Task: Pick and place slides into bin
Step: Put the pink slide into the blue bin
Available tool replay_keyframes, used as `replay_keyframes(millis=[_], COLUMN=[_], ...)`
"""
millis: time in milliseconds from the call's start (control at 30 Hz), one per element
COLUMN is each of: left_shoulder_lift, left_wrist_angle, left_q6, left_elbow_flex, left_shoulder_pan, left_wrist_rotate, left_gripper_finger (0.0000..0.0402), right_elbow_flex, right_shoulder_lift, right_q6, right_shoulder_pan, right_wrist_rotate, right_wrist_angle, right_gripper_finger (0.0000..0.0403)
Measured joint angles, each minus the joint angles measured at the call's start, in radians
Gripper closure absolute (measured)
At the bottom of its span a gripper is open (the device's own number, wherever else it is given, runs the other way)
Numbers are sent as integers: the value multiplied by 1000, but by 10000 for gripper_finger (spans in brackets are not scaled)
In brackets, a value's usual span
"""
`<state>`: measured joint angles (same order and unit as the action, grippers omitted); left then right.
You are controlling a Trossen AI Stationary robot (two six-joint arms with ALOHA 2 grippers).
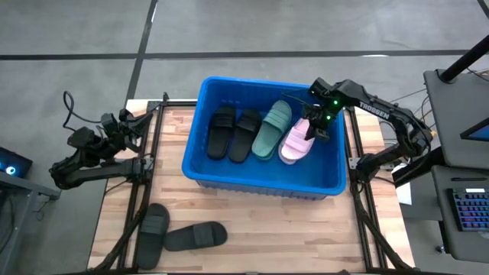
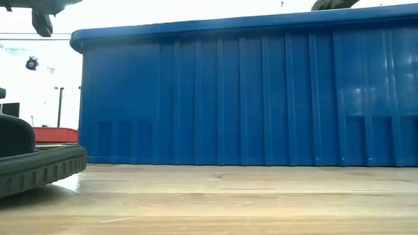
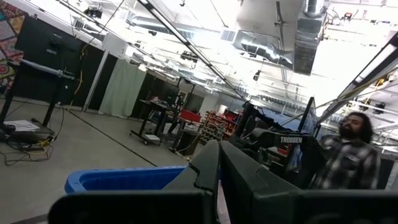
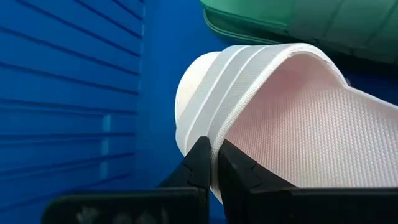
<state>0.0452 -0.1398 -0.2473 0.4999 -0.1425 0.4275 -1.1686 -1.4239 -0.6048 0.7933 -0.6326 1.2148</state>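
Observation:
The blue bin [image 1: 263, 183] stands in the middle of the table; its near wall fills the low view [image 2: 261, 98]. In it lie two black slides [image 1: 233, 131], a green slide [image 1: 271, 130] and a pale pink slide [image 1: 294, 143]. My right gripper [image 1: 317, 126] reaches into the bin's right part and is shut on the pink slide [image 4: 292, 118]. My left gripper [image 1: 122, 126] waits shut and empty over the table's far left edge. Two more black slides [image 1: 179, 233] lie on the table near its front left. My right gripper pinches a thin edge of the pink slide [image 4: 214, 158] between its two fingers, at the side of the slide's strap. One finger is on the ribbed white outer side, the other on the textured pink inner side. The fingers slant down into the bin from the right. The slide lies lengthwise beside the green slide.
The bin's right wall [image 4: 68, 93] is close beside the held slide. A black slide's sole [image 2: 36, 166] shows at the left in the low view. A person in a plaid shirt [image 3: 351, 155] stands in the room beyond the table.

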Motion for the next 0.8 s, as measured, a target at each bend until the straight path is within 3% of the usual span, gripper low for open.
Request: replay_keyframes(millis=[467,800], left_shoulder_lift=[0,0], left_wrist_angle=[0,1], left_q6=[-7,-8], left_elbow_flex=[0,0], left_shoulder_pan=[0,0], left_wrist_rotate=[0,31], left_gripper_finger=[402,402], right_elbow_flex=[171,176], right_shoulder_lift=[-1,-50], right_q6=[20,13], right_shoulder_pan=[1,2], right_wrist_rotate=[-30,-47], right_wrist_angle=[-232,-292], right_gripper_finger=[394,394])
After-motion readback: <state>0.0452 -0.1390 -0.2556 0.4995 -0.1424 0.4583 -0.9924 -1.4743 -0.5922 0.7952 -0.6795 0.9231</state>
